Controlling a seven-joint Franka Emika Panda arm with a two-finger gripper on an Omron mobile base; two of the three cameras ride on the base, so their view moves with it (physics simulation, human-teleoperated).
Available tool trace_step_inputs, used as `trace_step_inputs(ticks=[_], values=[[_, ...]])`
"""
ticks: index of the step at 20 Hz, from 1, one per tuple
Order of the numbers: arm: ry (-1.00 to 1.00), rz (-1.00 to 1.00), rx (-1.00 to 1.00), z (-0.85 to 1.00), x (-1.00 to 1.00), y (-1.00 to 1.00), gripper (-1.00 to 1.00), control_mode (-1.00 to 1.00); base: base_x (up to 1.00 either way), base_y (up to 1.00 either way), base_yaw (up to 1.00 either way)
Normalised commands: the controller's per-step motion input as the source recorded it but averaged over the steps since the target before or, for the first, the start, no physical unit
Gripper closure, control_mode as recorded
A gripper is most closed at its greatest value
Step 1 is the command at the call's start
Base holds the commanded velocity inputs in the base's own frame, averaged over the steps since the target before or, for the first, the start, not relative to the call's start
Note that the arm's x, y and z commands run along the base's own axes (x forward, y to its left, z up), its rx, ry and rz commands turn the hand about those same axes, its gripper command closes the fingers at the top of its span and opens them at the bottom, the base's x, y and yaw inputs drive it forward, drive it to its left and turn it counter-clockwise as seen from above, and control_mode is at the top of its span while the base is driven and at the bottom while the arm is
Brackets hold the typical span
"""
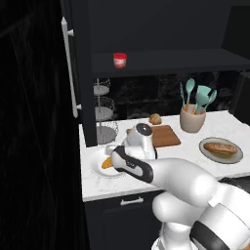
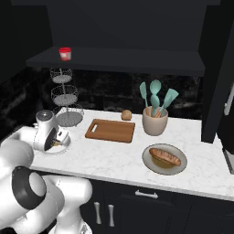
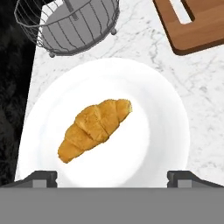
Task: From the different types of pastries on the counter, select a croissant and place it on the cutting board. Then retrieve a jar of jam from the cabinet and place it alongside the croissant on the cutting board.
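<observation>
The golden-orange croissant (image 3: 95, 129) lies on a round white plate (image 3: 162, 113) at the counter's left end. My gripper (image 3: 113, 179) hovers right above it, open, one fingertip on each side, touching nothing. In the left base view the gripper (image 1: 112, 154) points down at the croissant (image 1: 106, 163). The brown cutting board (image 1: 163, 135) (image 2: 110, 130) lies bare to the right of the plate. A round tan bun (image 2: 126, 114) sits behind the board. The long loaf (image 2: 164, 156) rests on a grey plate. The red jar of jam (image 1: 119, 60) (image 2: 65, 53) stands on the open cabinet's shelf.
A tiered wire basket stand (image 2: 67, 109) rises just behind the white plate. A beige holder with teal utensils (image 2: 155, 121) stands right of the board. The cabinet door with its silver bar handle (image 1: 68, 68) hangs open at the left.
</observation>
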Motion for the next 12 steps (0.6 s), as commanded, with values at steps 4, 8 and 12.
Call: trace_step_inputs(ticks=[4, 8, 12], values=[[0.00, -0.12, 0.00, -0.05, 0.07, 0.07, -1.00, -1.00, 0.00, 0.00, 0.00], [-0.01, 0.00, 0.00, 0.00, 0.16, -0.02, -1.00, -1.00, 0.00, 0.00, 0.00], [0.00, 0.00, 0.00, 0.05, 0.39, 0.00, -1.00, -1.00, 0.00, 0.00, 0.00]])
